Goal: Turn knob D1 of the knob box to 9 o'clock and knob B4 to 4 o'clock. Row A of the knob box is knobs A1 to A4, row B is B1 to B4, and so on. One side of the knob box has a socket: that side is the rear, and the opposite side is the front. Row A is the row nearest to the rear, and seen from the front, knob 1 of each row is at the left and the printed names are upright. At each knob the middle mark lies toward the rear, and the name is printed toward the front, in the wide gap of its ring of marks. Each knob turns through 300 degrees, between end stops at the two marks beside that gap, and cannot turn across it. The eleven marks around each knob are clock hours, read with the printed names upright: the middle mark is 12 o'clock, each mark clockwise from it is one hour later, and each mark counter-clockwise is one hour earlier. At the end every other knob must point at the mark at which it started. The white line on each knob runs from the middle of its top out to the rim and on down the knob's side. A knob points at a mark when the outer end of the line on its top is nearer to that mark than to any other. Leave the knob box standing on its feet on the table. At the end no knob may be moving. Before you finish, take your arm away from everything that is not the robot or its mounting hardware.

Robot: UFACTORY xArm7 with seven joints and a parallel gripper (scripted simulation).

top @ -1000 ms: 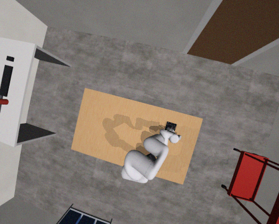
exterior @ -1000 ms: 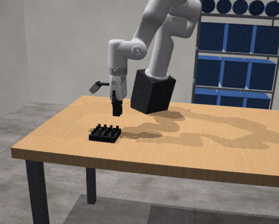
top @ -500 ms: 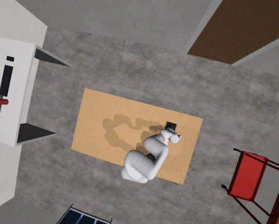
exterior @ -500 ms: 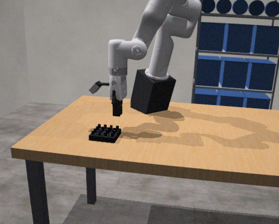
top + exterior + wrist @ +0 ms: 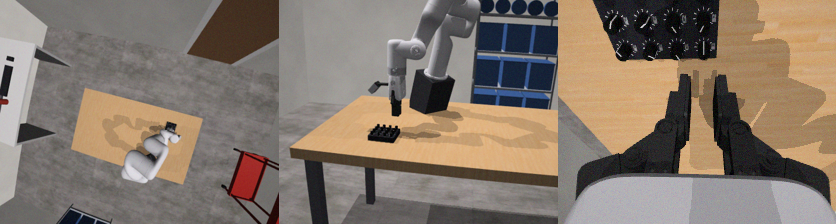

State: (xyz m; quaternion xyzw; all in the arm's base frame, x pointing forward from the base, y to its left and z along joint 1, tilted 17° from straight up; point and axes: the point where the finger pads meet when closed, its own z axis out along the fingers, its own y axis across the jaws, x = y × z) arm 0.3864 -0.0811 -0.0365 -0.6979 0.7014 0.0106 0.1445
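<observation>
The black knob box [image 5: 171, 126] [image 5: 382, 135] [image 5: 658, 31] sits upright and level on the light wood desk [image 5: 106, 106] [image 5: 465, 154] [image 5: 608, 100], a low square block with short, round black knobs standing up from its top in rows. From the wrist, two rows of four knobs show, each knob carrying a white line and ringed by fine white marks, the lines slanting different ways; the small printed names are too blurred to read.
</observation>
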